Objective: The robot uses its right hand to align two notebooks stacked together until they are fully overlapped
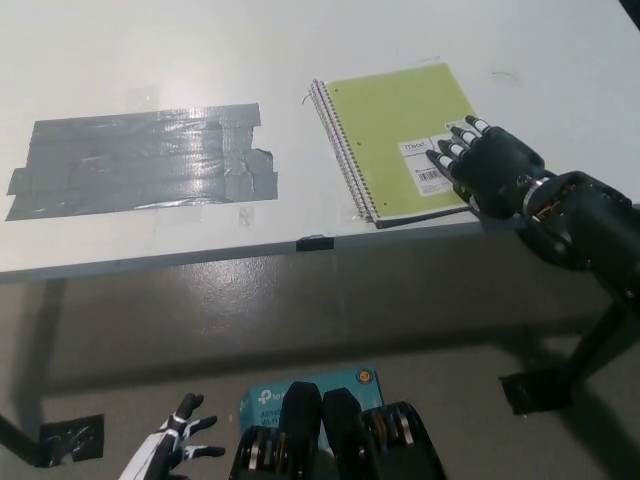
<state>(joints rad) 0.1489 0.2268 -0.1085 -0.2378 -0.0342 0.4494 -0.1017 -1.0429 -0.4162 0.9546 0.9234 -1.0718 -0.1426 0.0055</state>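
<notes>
A lime-green spiral notebook (395,125) lies on the white table (200,60) near its front edge, right of centre. It covers the purple notebook beneath; only a thin edge by the spiral binding (340,150) hints at it. My black right hand (487,165) rests flat on the green cover's lower right corner, fingers spread over the white label (425,160). It holds nothing. My white left hand (165,450) hangs low at the bottom left, below the table, fingers apart.
A big patch of grey tape (140,160) covers the table's left half. A small black clip (314,242) sits on the front edge. On the floor lies a teal box (270,395), with a black stand foot (540,385) at the right.
</notes>
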